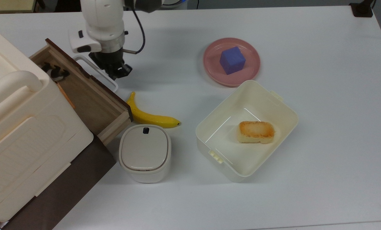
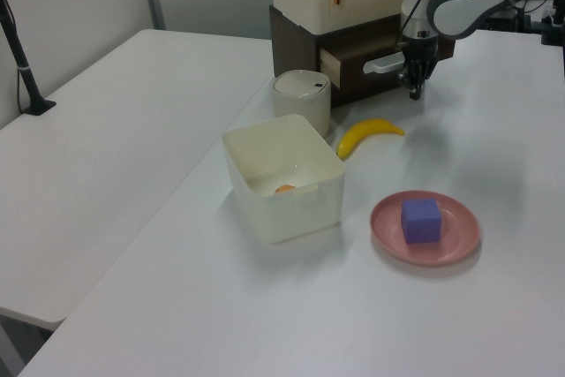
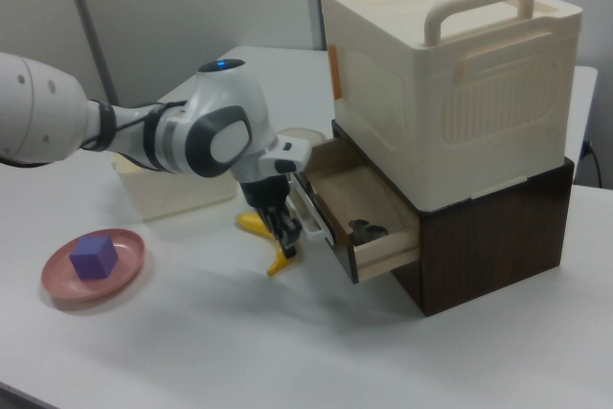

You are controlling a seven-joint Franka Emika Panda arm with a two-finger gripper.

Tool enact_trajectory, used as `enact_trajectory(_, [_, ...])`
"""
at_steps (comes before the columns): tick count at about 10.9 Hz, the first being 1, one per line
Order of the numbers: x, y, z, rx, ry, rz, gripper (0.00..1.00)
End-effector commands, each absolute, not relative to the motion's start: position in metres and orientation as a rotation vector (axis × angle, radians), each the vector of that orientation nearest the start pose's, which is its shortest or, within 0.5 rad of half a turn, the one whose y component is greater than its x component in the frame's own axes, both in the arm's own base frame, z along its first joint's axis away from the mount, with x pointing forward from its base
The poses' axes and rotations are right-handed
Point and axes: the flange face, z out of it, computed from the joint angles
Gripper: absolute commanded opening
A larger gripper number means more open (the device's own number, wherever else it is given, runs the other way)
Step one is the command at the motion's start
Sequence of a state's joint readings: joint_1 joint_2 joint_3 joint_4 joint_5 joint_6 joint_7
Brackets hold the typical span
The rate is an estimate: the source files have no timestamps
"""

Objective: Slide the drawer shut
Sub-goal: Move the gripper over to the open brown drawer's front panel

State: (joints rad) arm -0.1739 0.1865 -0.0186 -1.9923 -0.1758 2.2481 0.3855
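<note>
The drawer (image 1: 88, 97) is pulled well out from the dark cabinet (image 3: 488, 237) under the cream box (image 3: 450, 74). The gripper (image 1: 118, 72) hangs right by the drawer's white loop handle (image 1: 96, 72), on the side away from the cabinet. Its fingers are shut, and it's holding nothing. A banana (image 1: 148, 115) lies just beside the drawer's front corner.

My white table (image 1: 321, 95) carries a brown cabinet (image 1: 62, 191); banana (image 1: 148, 116); lidded canister (image 1: 144, 153); open tub (image 1: 286, 111); pink plate (image 1: 211, 68).
</note>
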Motion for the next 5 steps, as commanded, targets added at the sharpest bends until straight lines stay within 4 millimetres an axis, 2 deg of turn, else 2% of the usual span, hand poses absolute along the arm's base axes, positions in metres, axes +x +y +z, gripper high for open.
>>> enact_trajectory(1, [0.597, -0.149, 0.384, -3.117, 0.950, -0.309, 0.00])
enact_trajectory(5, [0.604, -0.175, 0.396, -3.044, 1.082, -0.466, 0.00])
